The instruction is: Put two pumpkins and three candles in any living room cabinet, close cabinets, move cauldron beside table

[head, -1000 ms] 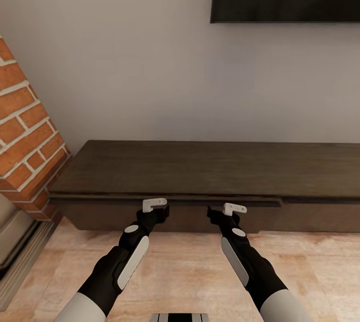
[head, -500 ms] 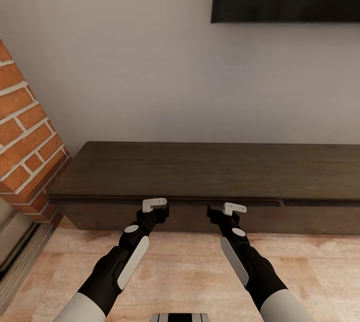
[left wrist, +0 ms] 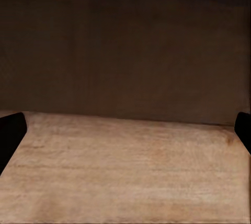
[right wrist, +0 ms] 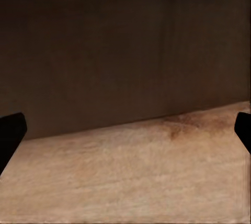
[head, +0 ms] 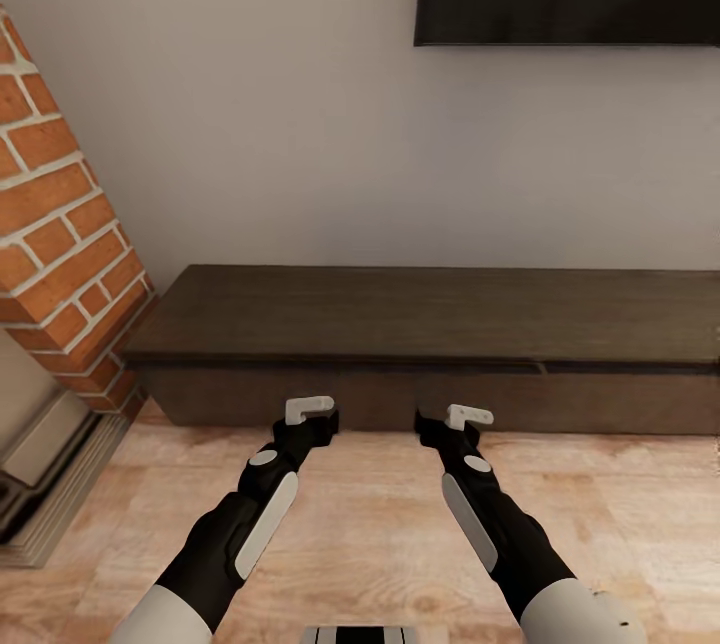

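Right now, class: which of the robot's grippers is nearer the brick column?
Left. The left gripper hovers before the cabinet, on the brick column's side; the right gripper hangs farther along, away from it.

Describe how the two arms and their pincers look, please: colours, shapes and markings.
Both arms are alike: pale grey upper sleeves, then glossy black forearms with a long white panel and a small grey round patch near the wrist. The left pincer and right pincer carry a white bracket on a black mount; their fingertips look black.
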